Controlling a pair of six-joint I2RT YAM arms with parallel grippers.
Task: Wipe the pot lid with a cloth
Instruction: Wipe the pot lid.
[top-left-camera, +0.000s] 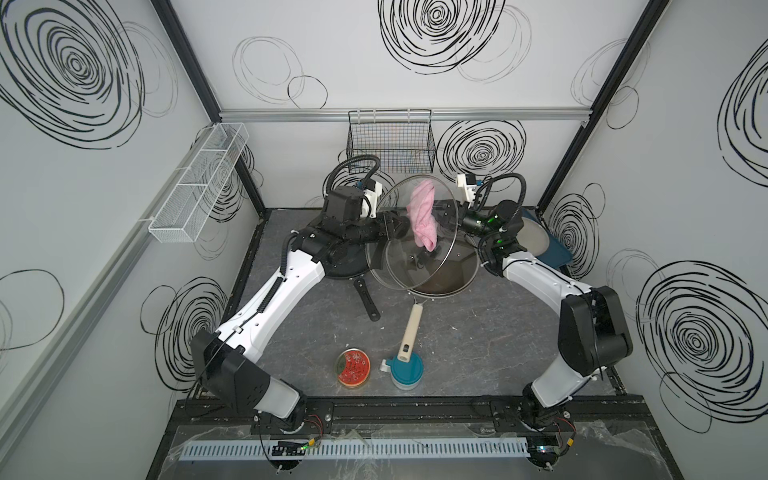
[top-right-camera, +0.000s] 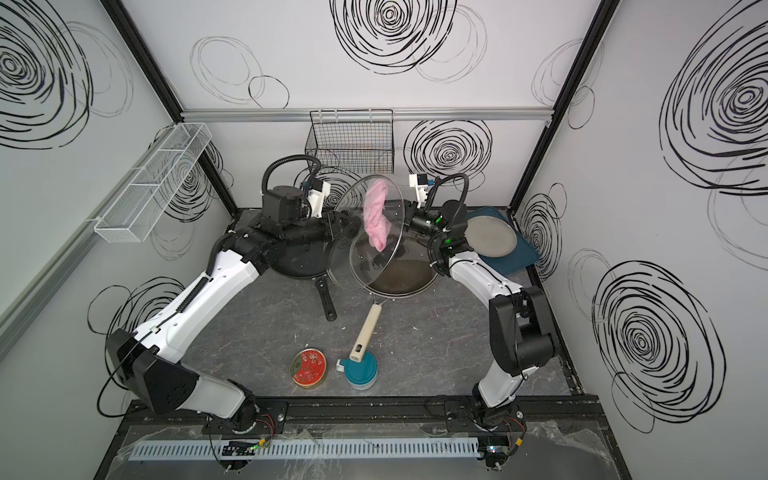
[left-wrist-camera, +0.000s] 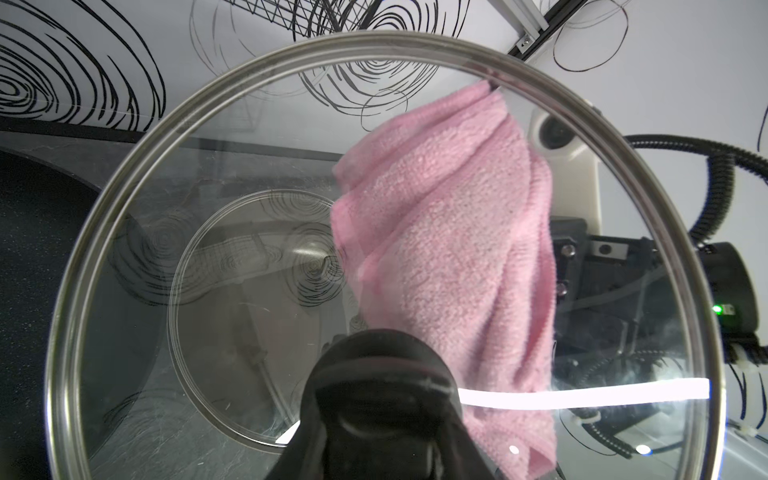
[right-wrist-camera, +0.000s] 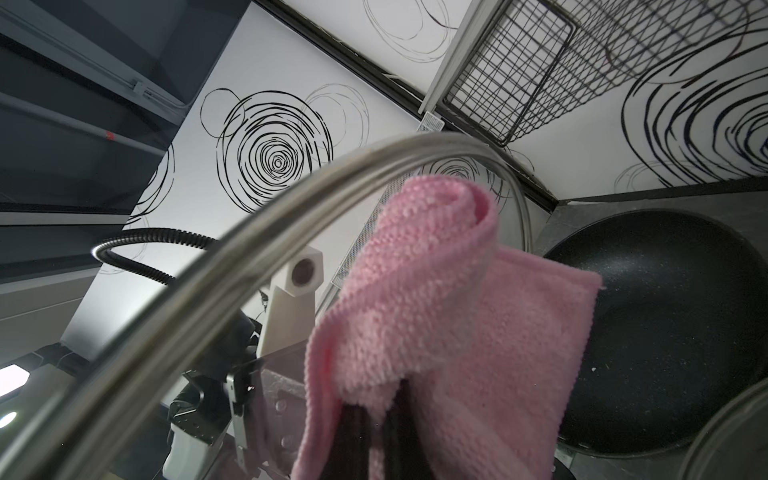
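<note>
The pot lid (top-left-camera: 395, 262) is clear glass with a steel rim, held tilted on edge above the pans in both top views (top-right-camera: 370, 266). My left gripper (top-left-camera: 392, 226) (top-right-camera: 345, 220) is shut on the lid's black knob (left-wrist-camera: 380, 374); its jaws (left-wrist-camera: 382, 419) are mostly hidden behind that knob. The pink fuzzy cloth (top-left-camera: 423, 216) (top-right-camera: 376, 216) hangs bunched against the lid's far face, seen through the glass (left-wrist-camera: 449, 249). My right gripper (top-left-camera: 444, 214) (right-wrist-camera: 374, 419) is shut on the cloth (right-wrist-camera: 436, 311), close beside the lid's rim (right-wrist-camera: 249, 232).
Below the lid lie a black frying pan (top-left-camera: 345, 266) and a larger pan (top-left-camera: 453, 278) with a beige handle (top-left-camera: 409, 332). A red tin (top-left-camera: 352, 368) and a teal-lidded jar (top-left-camera: 405, 372) stand near the front. A wire basket (top-left-camera: 390, 141) hangs behind, a blue tray (top-left-camera: 552, 249) at right.
</note>
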